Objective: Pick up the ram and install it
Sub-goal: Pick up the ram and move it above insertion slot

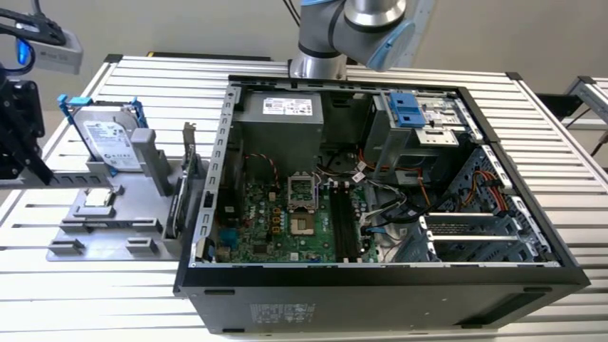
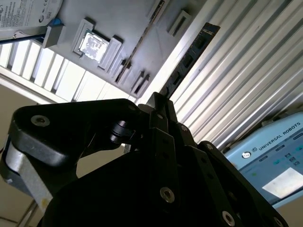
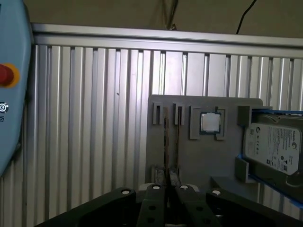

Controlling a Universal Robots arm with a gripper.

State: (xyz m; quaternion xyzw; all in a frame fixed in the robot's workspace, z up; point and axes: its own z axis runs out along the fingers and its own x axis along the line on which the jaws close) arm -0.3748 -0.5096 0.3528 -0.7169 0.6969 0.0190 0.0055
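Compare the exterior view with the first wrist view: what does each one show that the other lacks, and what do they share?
The exterior view adds the open computer case, its motherboard with black memory slots, and the arm behind it. The first wrist view adds a red button on a light blue panel. Both show the grey holder, one thin board standing edge-on in it, another held in the gripper, the hard drive in its blue frame, a square chip and the slatted table.
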